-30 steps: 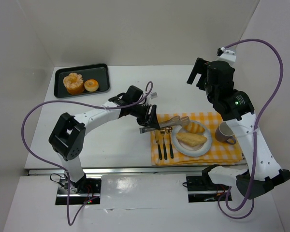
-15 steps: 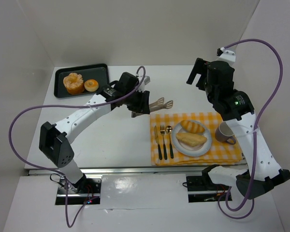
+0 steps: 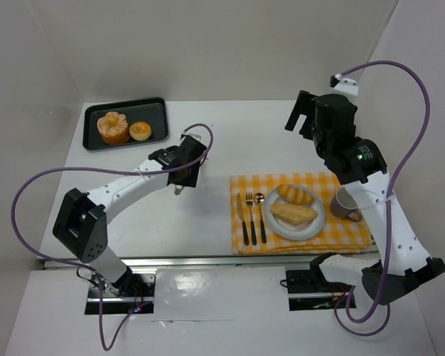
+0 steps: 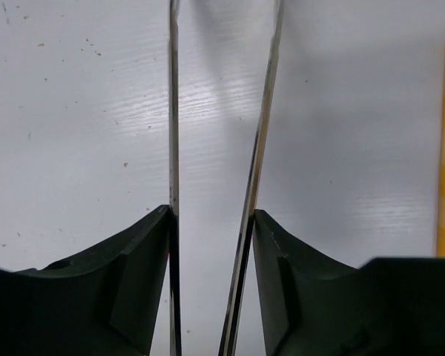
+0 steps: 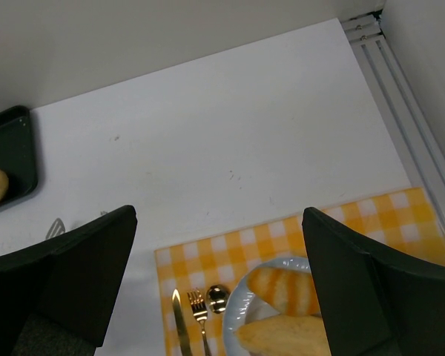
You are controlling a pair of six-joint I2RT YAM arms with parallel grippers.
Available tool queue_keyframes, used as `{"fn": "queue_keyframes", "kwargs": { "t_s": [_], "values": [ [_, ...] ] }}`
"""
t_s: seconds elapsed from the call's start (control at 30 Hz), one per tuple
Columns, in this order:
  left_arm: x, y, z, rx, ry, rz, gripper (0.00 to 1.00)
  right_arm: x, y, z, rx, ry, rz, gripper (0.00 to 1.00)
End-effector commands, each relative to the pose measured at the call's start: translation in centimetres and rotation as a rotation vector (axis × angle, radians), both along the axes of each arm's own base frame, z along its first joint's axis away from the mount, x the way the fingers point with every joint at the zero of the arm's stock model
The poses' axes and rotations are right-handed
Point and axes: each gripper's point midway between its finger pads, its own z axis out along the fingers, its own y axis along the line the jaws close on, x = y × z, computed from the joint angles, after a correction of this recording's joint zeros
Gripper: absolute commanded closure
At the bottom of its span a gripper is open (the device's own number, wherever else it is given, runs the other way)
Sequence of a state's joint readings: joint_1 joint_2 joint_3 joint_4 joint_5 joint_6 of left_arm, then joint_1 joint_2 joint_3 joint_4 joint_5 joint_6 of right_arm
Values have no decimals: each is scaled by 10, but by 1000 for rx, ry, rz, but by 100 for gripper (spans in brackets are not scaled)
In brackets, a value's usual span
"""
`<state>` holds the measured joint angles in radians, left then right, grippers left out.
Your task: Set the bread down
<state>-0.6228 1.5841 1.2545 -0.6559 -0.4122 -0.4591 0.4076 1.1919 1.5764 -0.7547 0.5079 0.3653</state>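
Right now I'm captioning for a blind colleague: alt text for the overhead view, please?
The left gripper holds metal tongs above bare white table, between a black tray with two pastries and a yellow checked placemat carrying a plate of two bread pieces, cutlery and a mug. The right gripper hangs open, empty.

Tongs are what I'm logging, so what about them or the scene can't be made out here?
Left wrist view: the tongs run off the top edge, so their tips are unseen.
Top view: the left gripper covers nearly all of them.
Right wrist view: the plate is cut by the bottom edge, the tray by the left edge.
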Motion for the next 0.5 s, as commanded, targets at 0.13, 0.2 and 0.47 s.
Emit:
{"fn": "queue_keyframes", "kwargs": {
  "t_s": [0.13,0.2,0.47],
  "values": [
    [11,8,-49,14,122,105,21,3,0,-2,2,-15,-1,0],
    [12,3,-50,-1,131,97,13,3,0,-2,2,-15,-1,0],
    [31,-2,11,-106,34,97,7,11,5,-24,-31,52,9,0]
  ]
}}
